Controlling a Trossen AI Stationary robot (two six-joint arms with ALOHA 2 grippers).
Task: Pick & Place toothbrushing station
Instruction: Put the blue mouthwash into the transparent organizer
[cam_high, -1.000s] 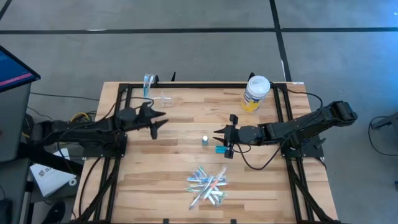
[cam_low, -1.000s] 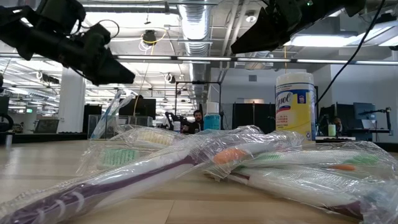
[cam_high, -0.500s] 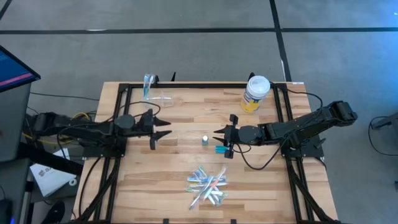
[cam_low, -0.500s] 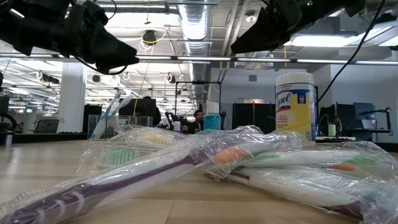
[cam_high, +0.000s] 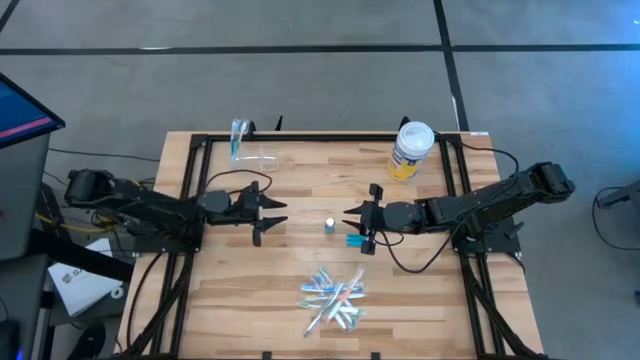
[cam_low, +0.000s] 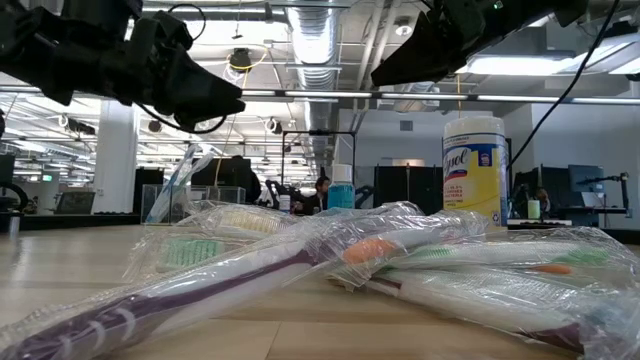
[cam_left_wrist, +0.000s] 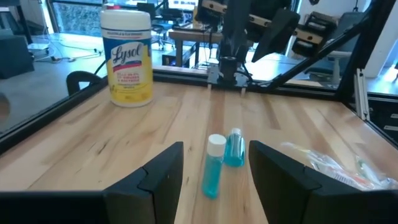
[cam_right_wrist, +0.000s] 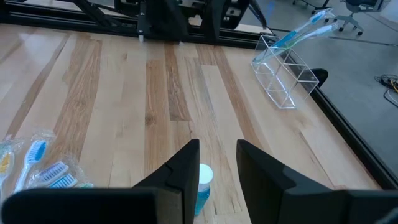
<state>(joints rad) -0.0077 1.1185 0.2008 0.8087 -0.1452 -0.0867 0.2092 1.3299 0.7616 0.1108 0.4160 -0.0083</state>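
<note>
A small teal bottle (cam_high: 329, 225) with a white cap stands upright mid-table, and a little teal tube (cam_high: 355, 241) is beside it. They also show in the left wrist view as bottle (cam_left_wrist: 212, 165) and tube (cam_left_wrist: 234, 148). Plastic-wrapped toothbrushes (cam_high: 333, 294) lie piled near the front edge. A clear holder (cam_high: 262, 157) at the far left has a blue and a green toothbrush (cam_right_wrist: 297, 35) leaning in it. My left gripper (cam_high: 270, 213) hangs open, left of the bottle and pointing at it. My right gripper (cam_high: 347, 215) hangs open just right of the bottle, above the table.
A white-lidded yellow-labelled wipes jar (cam_high: 411, 150) stands at the far right corner. Black frame rails (cam_high: 190, 200) run along the table's left, right and far sides. Bare wood lies between the holder and the bottle.
My left gripper has swung from beside the clear holder toward the table's near and right side. It now points at the small bottle and has stayed open. My right gripper and all the things have kept still.
</note>
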